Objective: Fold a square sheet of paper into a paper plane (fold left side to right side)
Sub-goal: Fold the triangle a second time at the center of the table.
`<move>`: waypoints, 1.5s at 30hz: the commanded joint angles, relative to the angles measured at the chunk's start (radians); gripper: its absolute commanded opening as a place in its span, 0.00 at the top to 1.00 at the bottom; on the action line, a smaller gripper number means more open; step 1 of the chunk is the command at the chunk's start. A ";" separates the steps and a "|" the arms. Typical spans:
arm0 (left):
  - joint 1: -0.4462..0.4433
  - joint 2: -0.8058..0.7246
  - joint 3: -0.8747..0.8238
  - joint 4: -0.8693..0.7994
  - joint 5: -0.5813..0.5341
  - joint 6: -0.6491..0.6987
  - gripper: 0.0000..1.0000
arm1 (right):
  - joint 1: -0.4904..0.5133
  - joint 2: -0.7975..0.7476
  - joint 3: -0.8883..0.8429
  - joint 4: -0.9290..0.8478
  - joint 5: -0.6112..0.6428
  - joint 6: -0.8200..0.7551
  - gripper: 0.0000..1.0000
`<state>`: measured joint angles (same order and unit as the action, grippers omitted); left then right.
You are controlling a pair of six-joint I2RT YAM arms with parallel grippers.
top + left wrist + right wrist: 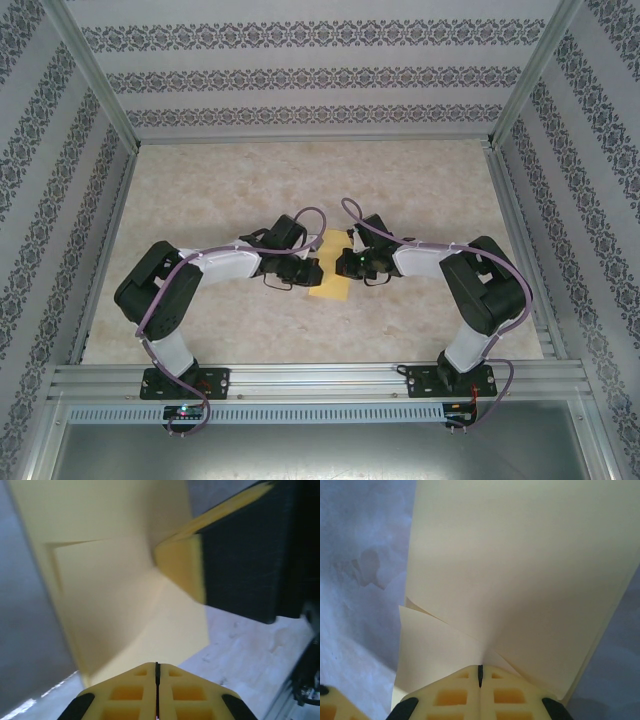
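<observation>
At the middle of the worktop (250, 330), between the two arms, lies the paper (332, 287), a single yellow sheet creased into a narrow shape and, by our judgement, not yet a plane. From above, its long axis runs away from the arm bases toward the far edge, and both end effectors meet over it head-on. For the left end effector (311, 272) the paper lies to the right, just ahead of the tips. For the right end effector (344, 265) it lies to the left. Neither arm is clearly nearer, since both stand right at the sheet

Our right jaws are closed and press on the paper. In the right wrist view a broad layer lies straight ahead of the tips, and a smaller layer shows a corner below and to the left. The left wrist view shows a black finger with its yellow pad (179, 572) pressed on the flat paper at the upper right. Our left jaws are closed too, tip to tip, with the sheet's near edge meeting them. We cannot tell whether they pinch it or merely press on it

We judge that the fold must carry the left side across to the right, so the crease should run along the long axis

We count one sheet, two arms and two end effectors
</observation>
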<state>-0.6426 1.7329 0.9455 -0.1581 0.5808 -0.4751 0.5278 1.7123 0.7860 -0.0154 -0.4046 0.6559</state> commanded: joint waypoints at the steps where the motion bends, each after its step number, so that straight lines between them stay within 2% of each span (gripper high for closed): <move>1: -0.022 0.031 0.021 -0.003 0.053 0.011 0.91 | -0.002 0.012 0.002 -0.053 0.036 -0.010 1.00; 14: -0.019 0.077 -0.040 0.061 -0.047 -0.041 0.91 | -0.001 0.009 -0.002 -0.075 0.044 -0.020 1.00; 25: 0.022 0.073 -0.132 0.135 -0.027 -0.128 0.92 | -0.003 0.013 0.008 -0.109 0.055 -0.033 1.00; 37: 0.075 -0.044 -0.278 0.144 -0.020 -0.163 0.92 | -0.012 0.015 0.012 -0.130 0.063 -0.047 1.00; 45: 0.142 -0.124 -0.330 0.115 -0.015 -0.150 0.91 | -0.015 0.002 0.018 -0.125 0.058 -0.051 1.00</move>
<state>-0.5457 1.6363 0.6498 0.0628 0.6022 -0.6300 0.5262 1.7119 0.8032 -0.0711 -0.4046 0.6281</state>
